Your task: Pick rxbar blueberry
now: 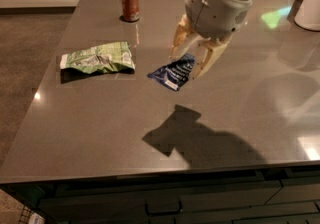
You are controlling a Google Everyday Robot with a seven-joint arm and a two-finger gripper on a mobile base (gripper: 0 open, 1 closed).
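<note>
Bottom edge: dark cabinet drawers (165, 203) under the lip of the table (90, 128), a smooth grey-brown slab, glossy, with soft glare.

Lower centre: a broad angular shadow (200, 140) lies on the top, well apart from what casts it.

Centre: I see the rxbar blueberry (170, 73), a flat dark blue foil wrapper with white print, tilted, its right end pinched. It hangs clear of the surface. The gripper (190, 63) is clamped on that end, with tapered tan plastic fingers (207, 60) below a rounded pale grey housing that comes down from the upper right.

Left of centre: a green snack bag (97, 58), crinkled, green and white, lying flat and near the bar but not touching it.

Upper left: a red soda can (130, 2), upright, metallic, near the far edge.
</note>
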